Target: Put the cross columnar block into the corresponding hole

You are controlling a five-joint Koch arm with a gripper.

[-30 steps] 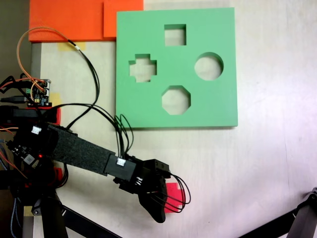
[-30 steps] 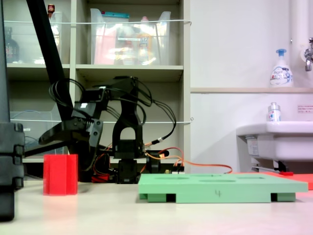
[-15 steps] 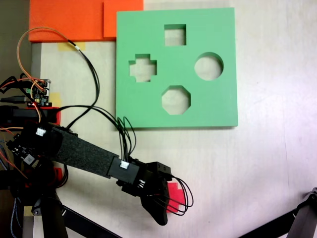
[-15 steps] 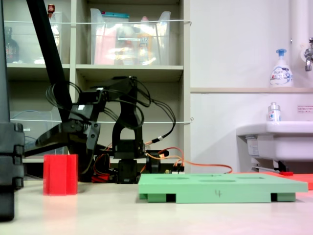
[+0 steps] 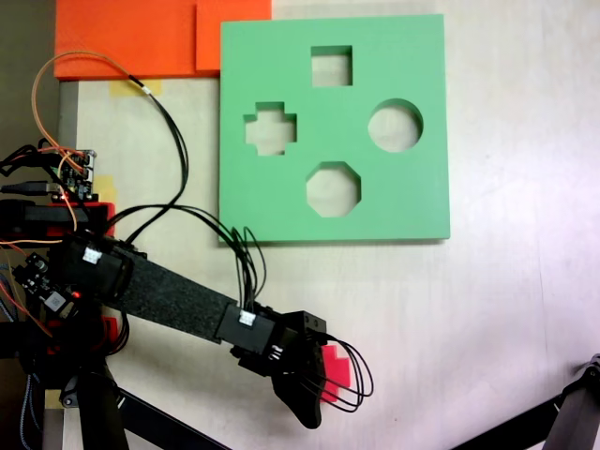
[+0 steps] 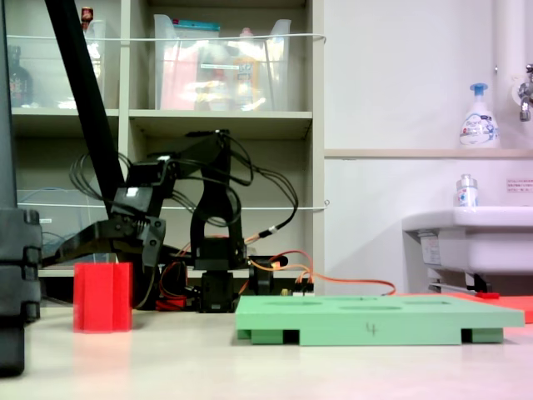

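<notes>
Arm stretched low, fingers pointing downward (open).

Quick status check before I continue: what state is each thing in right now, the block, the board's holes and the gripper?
cross columnar block: upright on the table, not lifted, away from the board.
green foam board: flat on the table.
plus-shaped hole: empty.
square hole: empty.
round hole: empty.
octagonal hole: empty.
gripper: low over the block; open.
</notes>
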